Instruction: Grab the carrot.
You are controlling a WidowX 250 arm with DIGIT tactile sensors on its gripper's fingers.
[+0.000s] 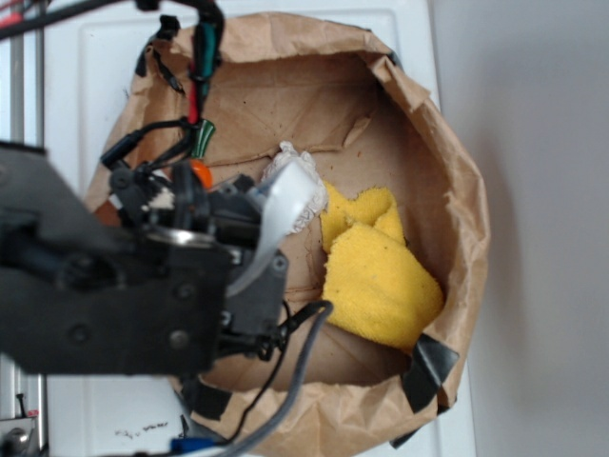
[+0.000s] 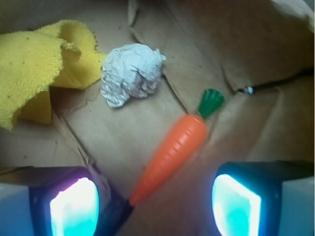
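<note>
The carrot (image 2: 174, 150) is orange and ribbed with a dark green top. It lies slantwise on the brown paper, its thin tip pointing down-left toward my left finger. My gripper (image 2: 155, 204) is open above it, the two glowing pads (image 2: 74, 206) standing wide apart, and only the tip reaches between them. In the exterior view the arm hides almost all of the carrot (image 1: 200, 172); just a bit of orange and the green top show. The gripper itself is partly in view there.
A crumpled white paper ball (image 2: 132, 73) lies just beyond the carrot. A yellow sponge cloth (image 2: 39, 69) lies at the left. Everything rests inside a brown paper bag with raised, rolled walls (image 1: 457, 171). Black tape (image 1: 430, 367) holds the bag's near edge.
</note>
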